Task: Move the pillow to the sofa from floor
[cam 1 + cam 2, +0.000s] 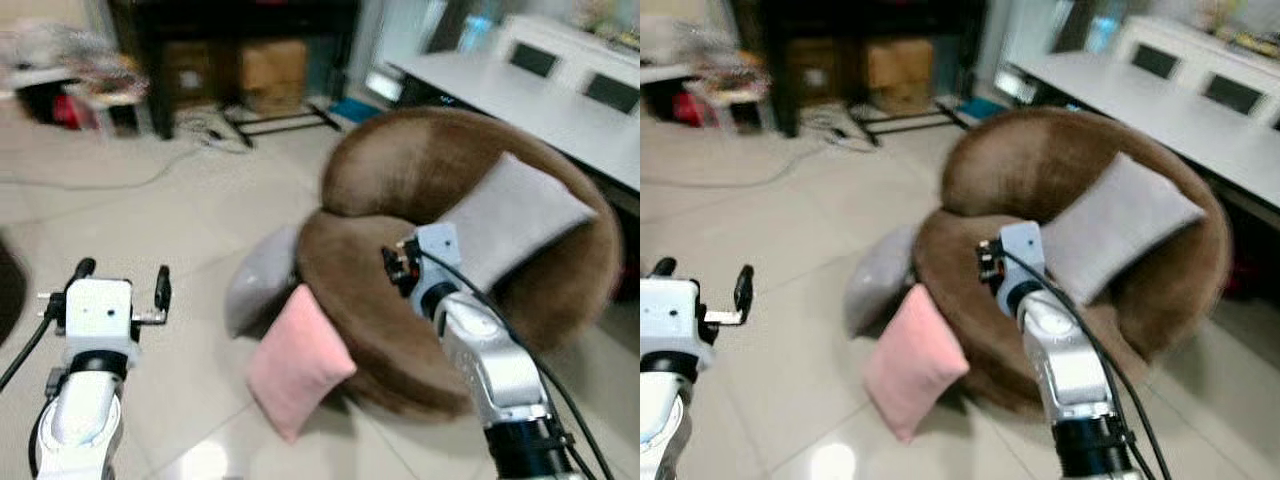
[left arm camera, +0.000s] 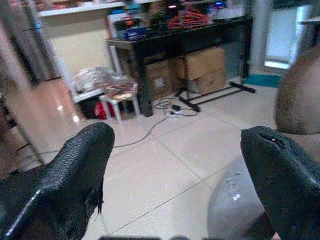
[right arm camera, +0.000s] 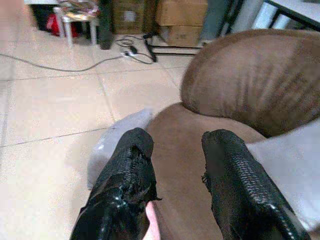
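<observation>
A pink pillow (image 1: 298, 362) stands on the tiled floor, leaning against the front of the round brown sofa (image 1: 400, 180). Beside it a grey pillow (image 1: 262, 278) lies on the floor against the sofa's left side. Another grey pillow (image 1: 515, 215) rests on the sofa seat. My right gripper (image 3: 175, 145) hangs over the sofa seat, to the right of the pink pillow, open with nothing between its fingers. My left gripper (image 1: 124, 280) is open over bare floor, well to the left of both floor pillows.
A black table (image 1: 240, 20) with cardboard boxes (image 1: 272, 68) under it stands at the back. Cables (image 1: 215, 135) trail across the floor there. A small stool with clutter (image 2: 117, 90) is at the back left. A white desk (image 1: 520, 90) runs behind the sofa.
</observation>
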Robot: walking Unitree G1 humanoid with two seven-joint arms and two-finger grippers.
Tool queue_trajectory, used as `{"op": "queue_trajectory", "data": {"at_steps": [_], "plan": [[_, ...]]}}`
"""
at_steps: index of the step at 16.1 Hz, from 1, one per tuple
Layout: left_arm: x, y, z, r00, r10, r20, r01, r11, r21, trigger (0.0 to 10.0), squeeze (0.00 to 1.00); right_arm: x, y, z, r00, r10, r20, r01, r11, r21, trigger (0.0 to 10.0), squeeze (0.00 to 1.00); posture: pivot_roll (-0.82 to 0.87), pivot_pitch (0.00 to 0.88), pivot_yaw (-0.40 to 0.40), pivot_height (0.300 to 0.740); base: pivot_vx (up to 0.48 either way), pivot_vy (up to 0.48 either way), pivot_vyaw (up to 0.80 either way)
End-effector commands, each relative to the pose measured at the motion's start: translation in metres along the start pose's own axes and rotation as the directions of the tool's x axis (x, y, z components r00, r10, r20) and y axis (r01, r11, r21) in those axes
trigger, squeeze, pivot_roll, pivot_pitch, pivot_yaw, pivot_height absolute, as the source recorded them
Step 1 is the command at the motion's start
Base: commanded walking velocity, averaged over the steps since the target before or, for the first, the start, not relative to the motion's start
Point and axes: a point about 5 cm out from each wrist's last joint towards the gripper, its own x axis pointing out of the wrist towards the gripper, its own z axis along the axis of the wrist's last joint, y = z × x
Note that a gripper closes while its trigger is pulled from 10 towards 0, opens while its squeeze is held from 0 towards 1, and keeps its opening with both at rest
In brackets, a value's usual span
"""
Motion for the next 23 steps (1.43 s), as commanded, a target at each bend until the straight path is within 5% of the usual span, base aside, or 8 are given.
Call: {"op": "queue_trajectory", "data": {"at_steps": [1,10,18,23], "plan": [[-0.0003,-0.0048,0.0031,1.000,-0.020,0.015,0.021,1.000,-0.013,10.0,0.00,-0.0015,-0.0062,0.0023,1.000,-0.029,0.004,0.029,1.000,0.002,10.0,0.00,0.07,0.000,-0.117,0.740,0.319,0.000,0.80],[-0.0005,-0.0039,-0.0013,0.999,-0.039,0.006,0.039,0.999,0.011,10.0,0.00,-0.0004,-0.0078,-0.0007,0.999,-0.049,-0.004,0.049,0.999,0.016,10.0,0.00,0.08,0.000,-0.122,0.740,0.322,0.000,0.00],[0.0073,0.0012,0.0015,0.997,-0.070,0.018,0.070,0.997,0.022,10.0,0.00,-0.0018,-0.0021,-0.0037,0.999,-0.047,0.006,0.047,0.999,-0.004,10.0,0.00,0.05,0.000,-0.050,0.740,0.322,0.000,0.26],[0.0014,-0.0036,-0.0021,0.999,-0.049,0.013,0.049,0.999,0.002,10.0,0.00,0.0015,-0.0056,-0.0001,0.999,0.032,-0.014,-0.033,0.993,-0.115,10.0,0.00,0.06,0.000,-0.107,0.740,0.316,0.000,0.16]]}}
